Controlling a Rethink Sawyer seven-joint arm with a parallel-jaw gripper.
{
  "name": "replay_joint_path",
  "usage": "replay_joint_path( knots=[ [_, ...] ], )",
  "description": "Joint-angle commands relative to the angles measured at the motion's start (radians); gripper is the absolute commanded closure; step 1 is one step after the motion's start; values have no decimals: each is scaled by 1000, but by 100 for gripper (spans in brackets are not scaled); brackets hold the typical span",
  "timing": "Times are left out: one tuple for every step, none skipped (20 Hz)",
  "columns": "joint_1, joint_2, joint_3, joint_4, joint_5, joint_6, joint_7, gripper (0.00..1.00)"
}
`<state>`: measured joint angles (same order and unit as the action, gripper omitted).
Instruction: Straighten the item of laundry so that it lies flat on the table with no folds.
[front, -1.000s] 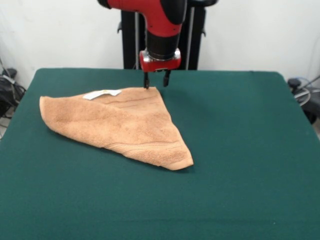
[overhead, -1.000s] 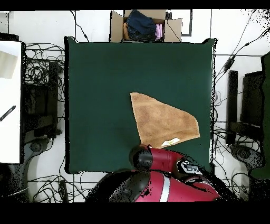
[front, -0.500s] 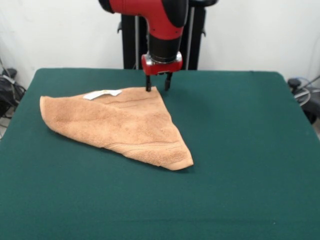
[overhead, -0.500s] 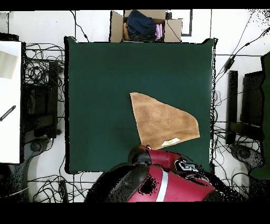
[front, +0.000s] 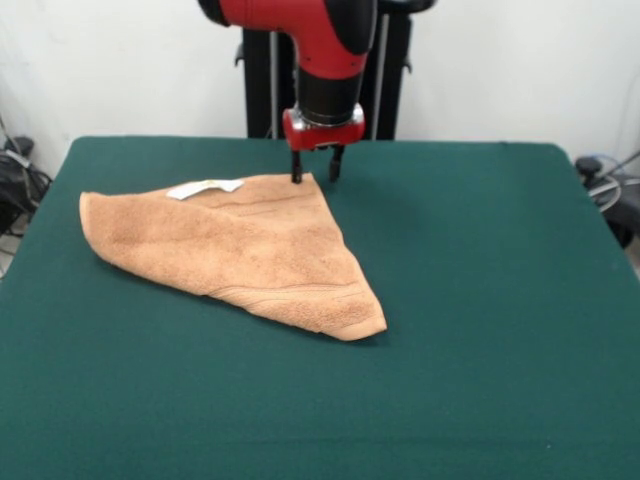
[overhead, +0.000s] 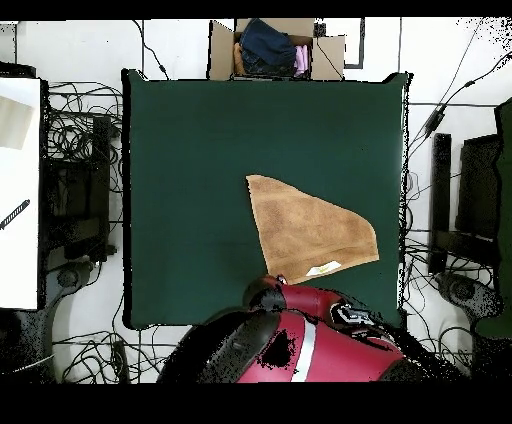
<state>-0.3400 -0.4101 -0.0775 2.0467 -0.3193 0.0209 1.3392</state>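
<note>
Towel folded into a triangle, gripper at its far corner

Towel (front: 240, 250), light orange-tan terry cloth, lay folded over itself in a rough triangle on the green table (front: 480, 300). In the front view, its nearest corner pointed toward the camera, right of the table's middle, with a hemmed band running along that lower edge. From there the cloth widened to a rounded corner at the picture's left. A small white label (front: 205, 187) rested on the towel's far edge, left of the far corner. Bare green cloth surrounded the towel on every side.

At the far corner, the gripper (front: 315, 168) hung from the red and black arm (front: 325, 60). Its 2 dark fingers (front: 296, 166) stood wide open, holding nothing. One tip sat right at the towel's corner; the other was over bare table just beside it. Whether the tips touched the cloth could not be told.

Seen from overhead, the towel (overhead: 310, 230) lay in the table's (overhead: 200, 150) half toward the robot, and the arm (overhead: 300, 330) hid the gripper. Beyond the table's far edge stood a cardboard box (overhead: 275, 48) holding dark and pink clothes.
</note>
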Motion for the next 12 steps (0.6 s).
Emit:
replay_joint_path(
  knots=[
    [32,137,0,-59,-21,-179,203,0],
    [37,141,-5,-54,-18,-190,208,0],
    [39,143,-6,-51,-16,-198,209,0],
    [41,146,-7,-48,-13,-205,211,0],
    [43,147,-10,-45,-12,-212,211,0],
    [44,146,-11,-42,-9,-213,210,0],
    [45,144,-12,-40,-6,-214,209,0],
    [46,143,-12,-38,-4,-216,208,0],
    [47,142,-13,-35,-2,-217,207,0],
    [49,140,-15,-33,1,-221,207,0],
    [51,139,-16,-31,3,-224,206,0],
    [49,139,-15,-30,5,-224,205,0]
  ],
)
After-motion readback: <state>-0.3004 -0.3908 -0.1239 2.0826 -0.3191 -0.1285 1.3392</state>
